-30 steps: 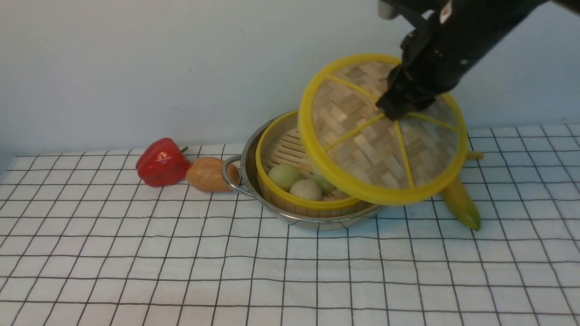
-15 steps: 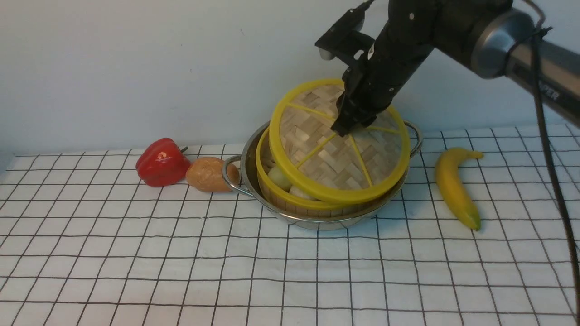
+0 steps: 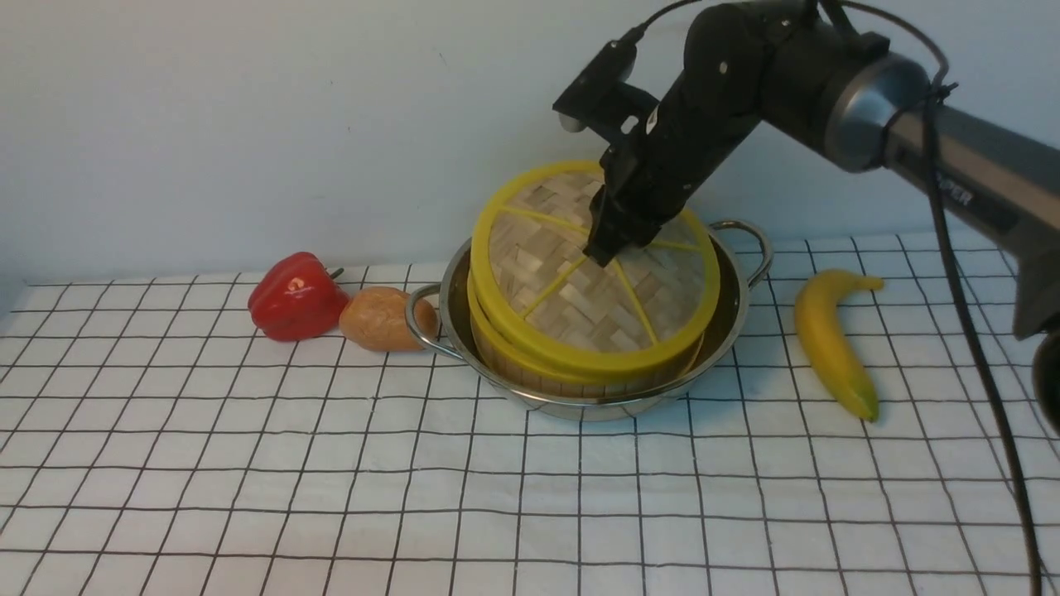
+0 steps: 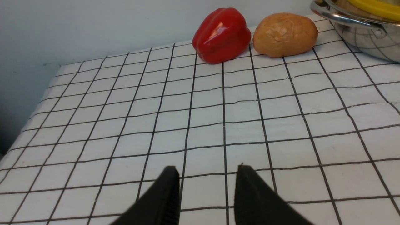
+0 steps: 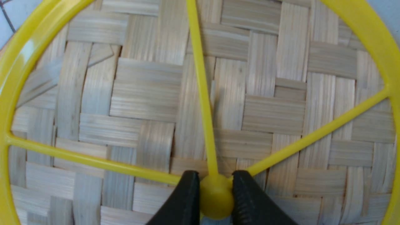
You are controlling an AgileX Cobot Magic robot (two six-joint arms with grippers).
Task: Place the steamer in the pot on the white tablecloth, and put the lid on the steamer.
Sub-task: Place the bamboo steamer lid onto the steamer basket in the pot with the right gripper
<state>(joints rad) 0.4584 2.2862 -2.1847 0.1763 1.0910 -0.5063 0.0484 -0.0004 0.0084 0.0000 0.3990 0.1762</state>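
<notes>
The shiny pot [image 3: 733,298] stands on the white tablecloth [image 3: 331,463], and the steamer [image 3: 530,377] sits inside it. The woven, yellow-rimmed lid [image 3: 571,310] lies tilted over the steamer, its far side higher, and hides what is inside. My right gripper [image 3: 609,248] is shut on the lid's yellow centre knob [image 5: 216,195]; the right wrist view is filled by the lid [image 5: 147,93]. In the left wrist view my left gripper [image 4: 207,170] hangs open over bare cloth with nothing between its fingers, well short of the pot [image 4: 365,40]. The left arm does not show in the front view.
A red pepper [image 3: 296,296] and a potato [image 3: 381,319] lie just left of the pot's handle. A banana [image 3: 828,343] lies to the pot's right. A pale wall stands close behind the pot.
My right arm has carried the lid leftward and down, from steeply tilted above the pot's right side to lying over the steamer. The left gripper holds the same opening.
</notes>
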